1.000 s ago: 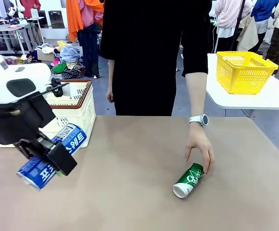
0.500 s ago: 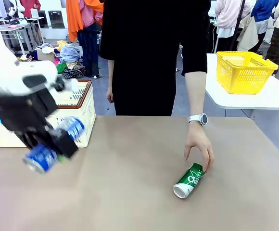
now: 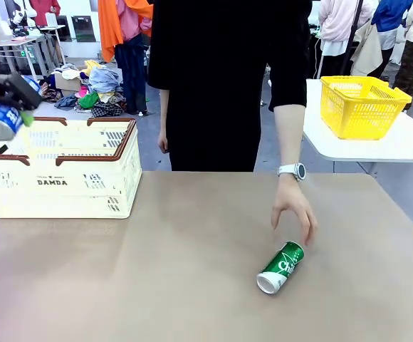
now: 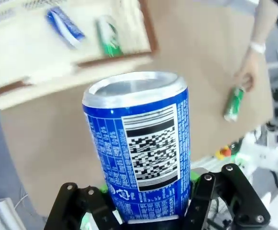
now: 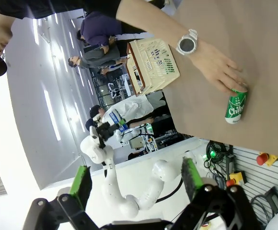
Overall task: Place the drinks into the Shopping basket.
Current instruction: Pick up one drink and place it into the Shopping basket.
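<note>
The Shopping basket [image 3: 64, 171], cream-white with a brown rim and "DAMDA" printed on its side, stands at the far left corner of the bench [image 3: 192, 271]. In the left wrist view its inside is seen from above, with a blue item and a green item already lying in it, though both are blurred. The left gripper [image 3: 11, 107] has been raised from low over the near left part of the bench a second ago to a place still short of the basket, on its near side, so the carry is judged nearly done and only the last stretch, the lowering and release are left. The blue can [image 4: 139, 148] is clamped between that gripper's green pads, silver top pointing away from the wrist. The right gripper [image 5: 136, 179] is held with its jaws spread wide and nothing between them, well away from the drinks. The green can [image 3: 280, 266] lies on its side on the bench's right half, the person's hand [image 3: 295, 214] lifting off it with its fingertips just above the can's far end, so this drink is not yet taken up.
</note>
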### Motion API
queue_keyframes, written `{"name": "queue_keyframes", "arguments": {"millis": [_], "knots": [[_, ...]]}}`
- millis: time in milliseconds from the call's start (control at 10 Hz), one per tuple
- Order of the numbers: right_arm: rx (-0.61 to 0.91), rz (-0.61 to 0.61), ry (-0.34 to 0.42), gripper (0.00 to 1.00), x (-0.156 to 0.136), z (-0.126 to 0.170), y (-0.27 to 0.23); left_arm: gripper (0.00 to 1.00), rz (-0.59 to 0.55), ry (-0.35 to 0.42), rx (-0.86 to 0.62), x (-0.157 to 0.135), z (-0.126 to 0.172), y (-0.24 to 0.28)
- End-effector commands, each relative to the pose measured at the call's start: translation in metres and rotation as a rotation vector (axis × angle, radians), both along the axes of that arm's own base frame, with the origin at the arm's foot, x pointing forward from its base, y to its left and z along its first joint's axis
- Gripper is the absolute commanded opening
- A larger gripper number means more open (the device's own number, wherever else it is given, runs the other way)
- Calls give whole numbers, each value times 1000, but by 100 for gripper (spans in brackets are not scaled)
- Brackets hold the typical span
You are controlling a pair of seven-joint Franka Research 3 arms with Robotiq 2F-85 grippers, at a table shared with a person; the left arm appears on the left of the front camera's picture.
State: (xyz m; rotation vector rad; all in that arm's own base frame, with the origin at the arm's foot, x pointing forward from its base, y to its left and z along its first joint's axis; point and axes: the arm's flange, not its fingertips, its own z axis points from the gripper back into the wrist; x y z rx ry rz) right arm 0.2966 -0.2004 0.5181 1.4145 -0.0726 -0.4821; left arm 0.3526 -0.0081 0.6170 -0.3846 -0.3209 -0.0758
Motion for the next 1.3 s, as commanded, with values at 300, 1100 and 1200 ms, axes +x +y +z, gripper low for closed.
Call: {"name": "queue_keyframes", "arguments": {"millis": [300,1100,1200], "knots": [[17,-1,0,100,0,6,0,0,280,75,121,99,-43,50],[17,-1,0,100,0,6,0,0,248,-46,189,161,-80,43],[17,-1,0,100,0,6,0,0,191,-33,208,182,-93,42]]}}
